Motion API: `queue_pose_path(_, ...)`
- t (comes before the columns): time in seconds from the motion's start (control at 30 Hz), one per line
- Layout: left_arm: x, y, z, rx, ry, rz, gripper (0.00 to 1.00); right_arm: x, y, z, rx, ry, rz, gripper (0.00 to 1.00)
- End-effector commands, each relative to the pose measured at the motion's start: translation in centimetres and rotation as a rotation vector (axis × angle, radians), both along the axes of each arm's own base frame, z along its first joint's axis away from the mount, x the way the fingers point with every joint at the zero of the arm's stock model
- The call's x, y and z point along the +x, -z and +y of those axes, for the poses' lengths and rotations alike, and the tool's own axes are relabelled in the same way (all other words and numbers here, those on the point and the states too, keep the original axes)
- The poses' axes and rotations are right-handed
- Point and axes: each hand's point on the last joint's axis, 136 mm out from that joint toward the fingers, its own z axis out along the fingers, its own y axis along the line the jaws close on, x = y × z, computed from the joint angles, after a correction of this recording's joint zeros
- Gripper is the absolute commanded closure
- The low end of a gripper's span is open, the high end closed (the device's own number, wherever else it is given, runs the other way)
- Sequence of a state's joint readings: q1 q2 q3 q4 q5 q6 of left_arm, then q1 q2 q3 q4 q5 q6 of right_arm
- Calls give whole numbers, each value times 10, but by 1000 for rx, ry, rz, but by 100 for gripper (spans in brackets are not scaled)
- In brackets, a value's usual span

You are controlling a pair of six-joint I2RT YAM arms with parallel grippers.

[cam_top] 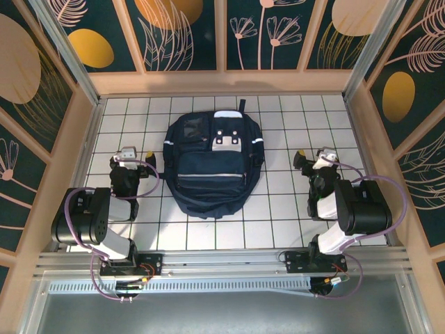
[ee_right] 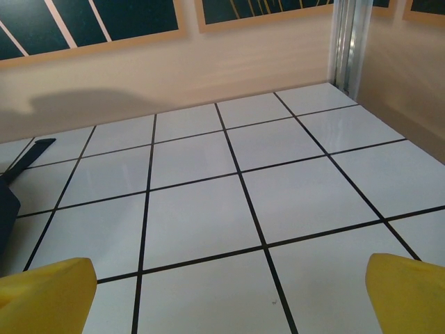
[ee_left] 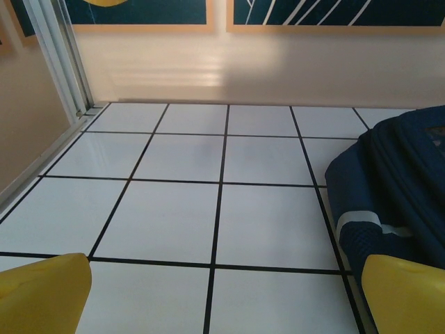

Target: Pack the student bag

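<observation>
Top external view: the student bag [cam_top: 214,163] lies flat, with the left gripper [cam_top: 138,153] near its left side and the right gripper [cam_top: 313,154] farther off its right side, both spread and empty. Tugging only 1 side could slide the bag across the glossy tiles [cam_top: 278,209].

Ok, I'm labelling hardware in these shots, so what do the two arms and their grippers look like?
The left arm and right arm are built alike: bulky black joints with a white link near the base, and a lilac cable looping alongside each. The left gripper and right gripper are black with a pale grey block on top; their fingertips are yellow.
</observation>
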State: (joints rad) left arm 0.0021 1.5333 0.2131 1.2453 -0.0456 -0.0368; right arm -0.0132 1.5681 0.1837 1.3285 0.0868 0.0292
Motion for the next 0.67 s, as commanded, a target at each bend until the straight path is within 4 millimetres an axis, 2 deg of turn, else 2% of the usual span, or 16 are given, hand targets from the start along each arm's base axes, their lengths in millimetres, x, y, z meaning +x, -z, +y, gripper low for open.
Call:
queue_pose_path(0.0,5,-20,3,-24,-9,-71,1,6,-15,-2,-4,17,-53,1)
queue_pose_path(0.63,7,-20,7,-35,-37,-66,1,7,-15,1,-6,-7,-49,1)
